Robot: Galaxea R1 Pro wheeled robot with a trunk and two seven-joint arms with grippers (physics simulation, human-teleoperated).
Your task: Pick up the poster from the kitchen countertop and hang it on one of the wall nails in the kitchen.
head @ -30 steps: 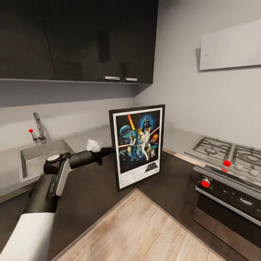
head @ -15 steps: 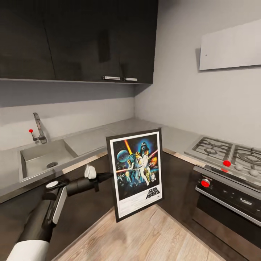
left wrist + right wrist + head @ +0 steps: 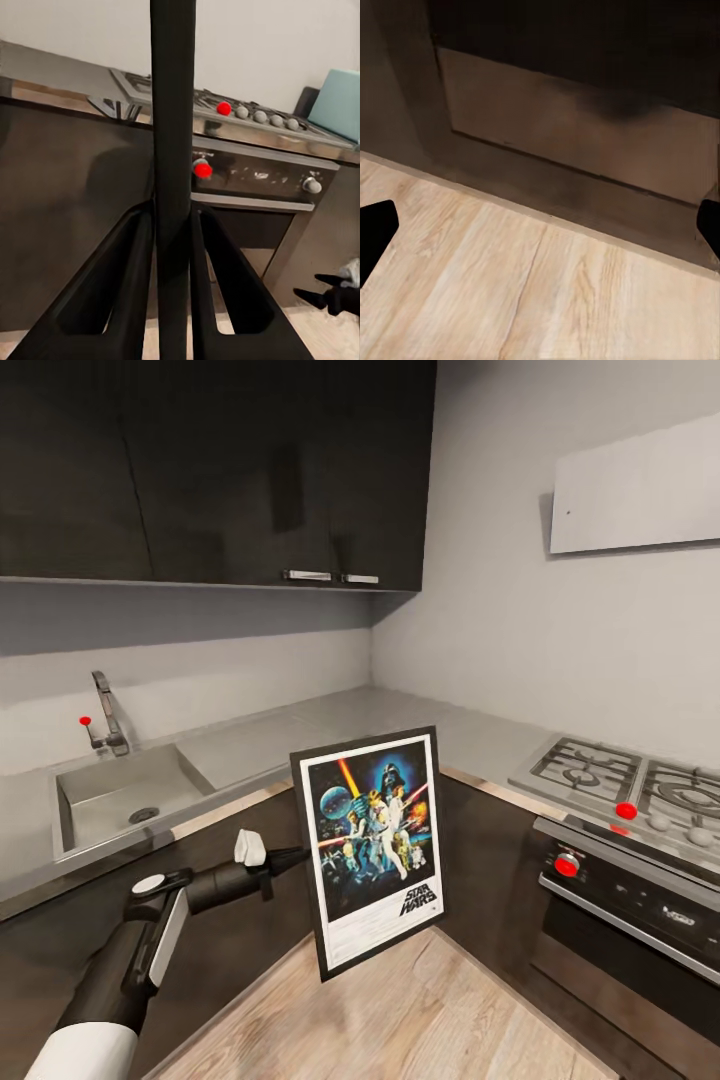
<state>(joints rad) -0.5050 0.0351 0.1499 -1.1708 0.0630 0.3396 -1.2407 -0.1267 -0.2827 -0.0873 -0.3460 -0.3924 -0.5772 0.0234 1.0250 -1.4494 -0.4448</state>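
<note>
Left jaws pinched one upright, black-framed Star Wars poster (image 3: 371,850) by its edge.
It hung clear of the grey countertop (image 3: 330,720); right jaws stood spread.

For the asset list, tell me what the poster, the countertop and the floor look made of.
Poster: printed paper with a white border in a thin black frame, likely wood or plastic; the left hand clamps its edge.
Countertop: smooth matte grey, perhaps laminate or stone, with a shiny metal-looking front strip.
Floor: pale wood planks, with visible grain and seams.
</note>
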